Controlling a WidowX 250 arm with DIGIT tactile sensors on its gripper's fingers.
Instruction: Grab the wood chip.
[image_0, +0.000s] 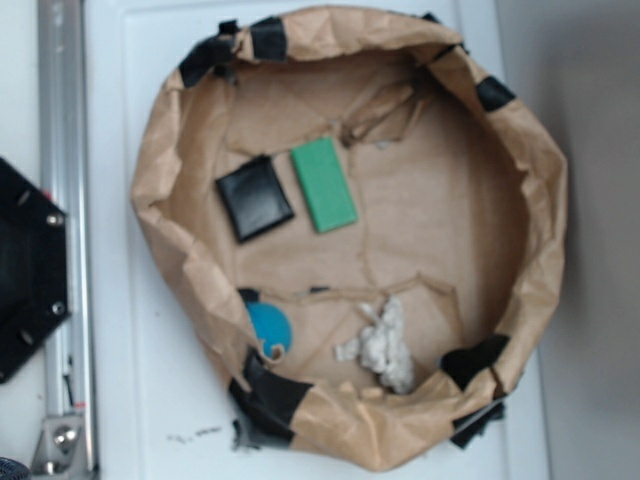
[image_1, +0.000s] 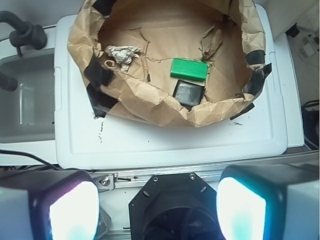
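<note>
Wood chip (image_0: 323, 184), a flat green slab, lies on the floor of a crumpled brown paper bag (image_0: 545, 200) whose rolled rim is patched with black tape, seen from the exterior camera. Just beside the chip, on its left in that view, rests a flat black square piece (image_0: 255, 197); a thin strip of paper shows between the two. Nearer the bag's lower rim sit a blue ball (image_0: 269, 327) (partly tucked under the paper fold) and a tangle of white string (image_0: 383, 344), both well apart from the chip. The bag stands on a white tray-like surface (image_0: 130, 400), with a metal rail (image_0: 62, 200) running along its left edge.

From the wrist camera, the gripper (image_1: 157, 210) hangs outside the bag, short of the near side of the white surface, its two fingers (image_1: 241, 210) spread wide with nothing between them. In that view the chip (image_1: 189, 69) lies deep in the bag, behind the black square (image_1: 188, 93), and the string (image_1: 121, 52) sits off to the left.
</note>
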